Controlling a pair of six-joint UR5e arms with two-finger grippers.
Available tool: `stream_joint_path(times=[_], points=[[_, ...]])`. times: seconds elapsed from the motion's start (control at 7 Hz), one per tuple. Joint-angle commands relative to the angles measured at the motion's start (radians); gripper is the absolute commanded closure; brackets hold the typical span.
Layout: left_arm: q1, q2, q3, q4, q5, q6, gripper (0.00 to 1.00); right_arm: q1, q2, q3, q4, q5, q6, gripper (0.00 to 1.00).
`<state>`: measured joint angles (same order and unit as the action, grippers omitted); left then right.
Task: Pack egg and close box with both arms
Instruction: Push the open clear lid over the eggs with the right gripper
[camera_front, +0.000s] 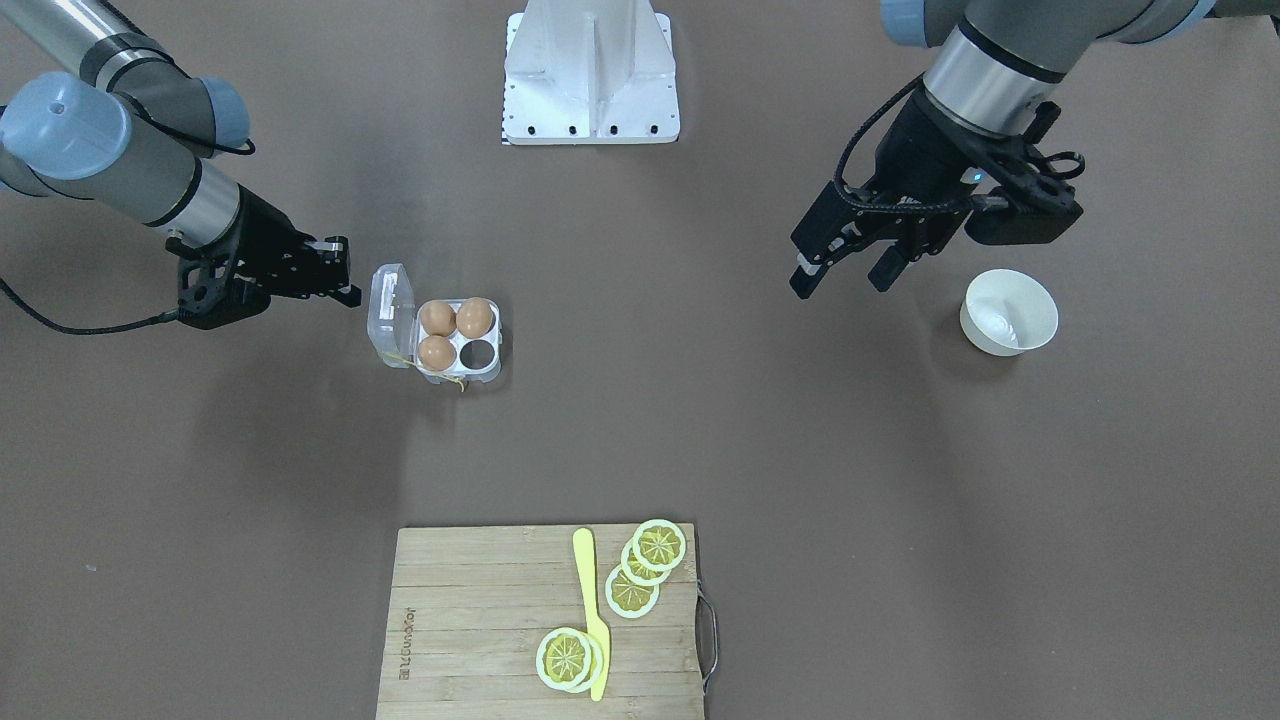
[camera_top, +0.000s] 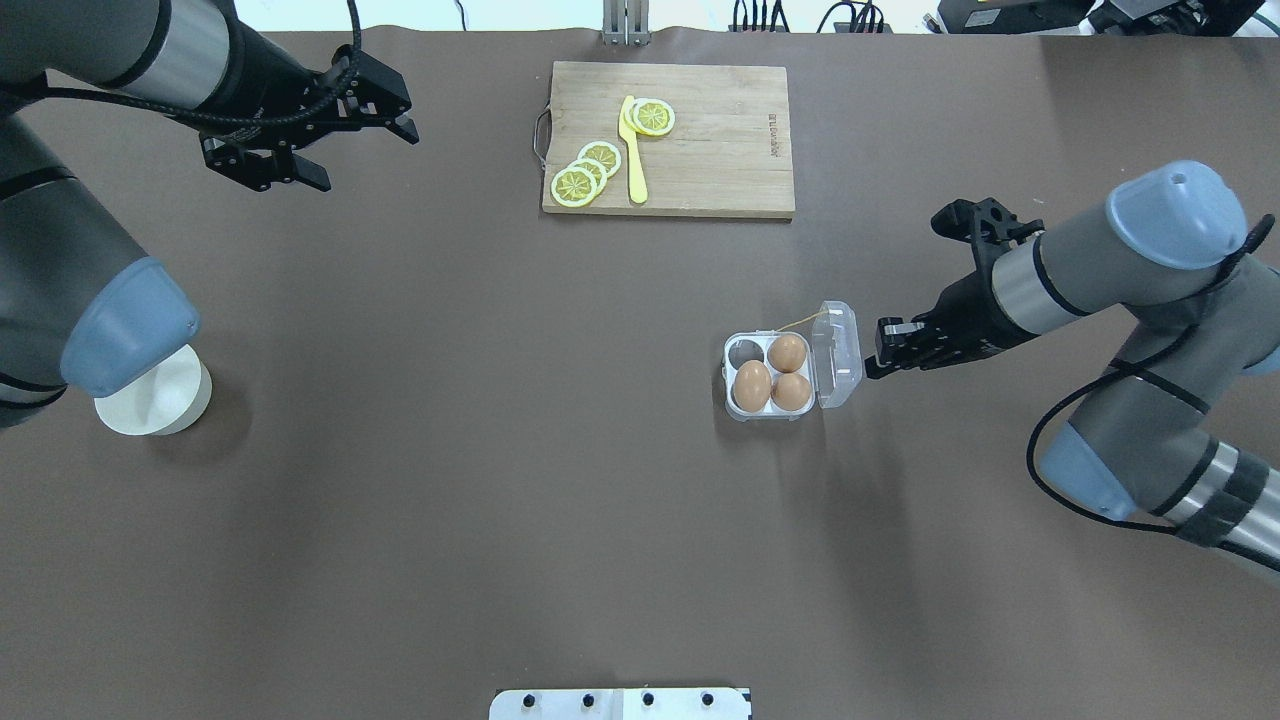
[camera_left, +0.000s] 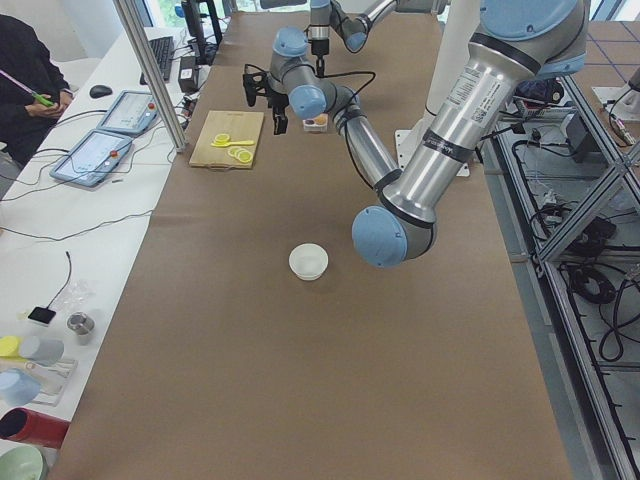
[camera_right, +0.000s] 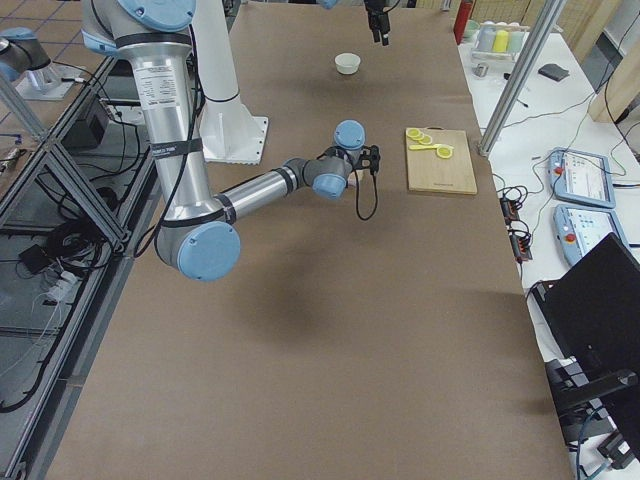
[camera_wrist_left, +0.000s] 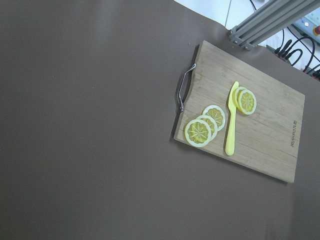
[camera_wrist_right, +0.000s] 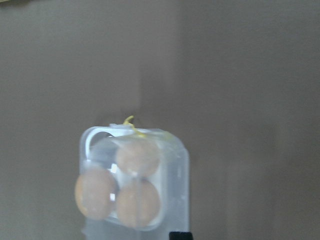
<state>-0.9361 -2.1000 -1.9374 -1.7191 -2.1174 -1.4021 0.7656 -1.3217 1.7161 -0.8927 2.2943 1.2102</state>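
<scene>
The clear box (camera_front: 488, 372) lies open on the table, its lid (camera_front: 392, 312) standing up on the side towards my right gripper. Three brown eggs (camera_front: 437, 318) fill three cells and the fourth cell (camera_front: 480, 352) is empty. I cannot tell which one is the task's egg. A yellow thread (camera_top: 800, 320) trails from the box (camera_top: 728, 400). My right gripper (camera_front: 350, 290) is just behind the lid and looks shut and empty. Its wrist view looks through the lid (camera_wrist_right: 175, 200) at the eggs. My left gripper (camera_front: 845, 278) is open and empty, high beside the white bowl (camera_front: 1008, 312).
A wooden cutting board (camera_front: 470, 620) with lemon slices (camera_front: 658, 545) and a yellow knife (camera_front: 592, 610) lies at the table's far side from me. The white metal stand (camera_front: 590, 70) is at my base. The bowl (camera_top: 155, 398) looks empty.
</scene>
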Motion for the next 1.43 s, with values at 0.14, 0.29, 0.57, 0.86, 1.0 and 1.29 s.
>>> stream_joint_path(times=[0.14,0.29,0.57,0.86,1.0,1.29], points=[[-0.009,0.020,-0.009,-0.001,0.001,0.000,0.01,-0.042,0.212,-0.081,-0.006,-0.029,0.142,1.00],[-0.009,0.034,-0.012,-0.007,0.011,0.000,0.01,-0.034,0.246,-0.075,-0.008,-0.029,0.190,1.00],[-0.007,0.101,-0.018,-0.008,0.054,0.000,0.01,-0.009,0.269,-0.025,-0.012,-0.038,0.316,0.00],[-0.009,0.155,-0.003,-0.001,0.117,0.002,0.01,0.175,0.153,0.066,-0.159,-0.029,0.242,0.00],[-0.047,0.223,-0.014,-0.001,0.116,0.134,0.01,0.269,0.112,0.094,-0.272,-0.013,0.056,0.00],[-0.119,0.473,-0.105,-0.004,0.099,0.711,0.01,0.372,0.021,0.158,-0.577,0.010,-0.430,0.00]])
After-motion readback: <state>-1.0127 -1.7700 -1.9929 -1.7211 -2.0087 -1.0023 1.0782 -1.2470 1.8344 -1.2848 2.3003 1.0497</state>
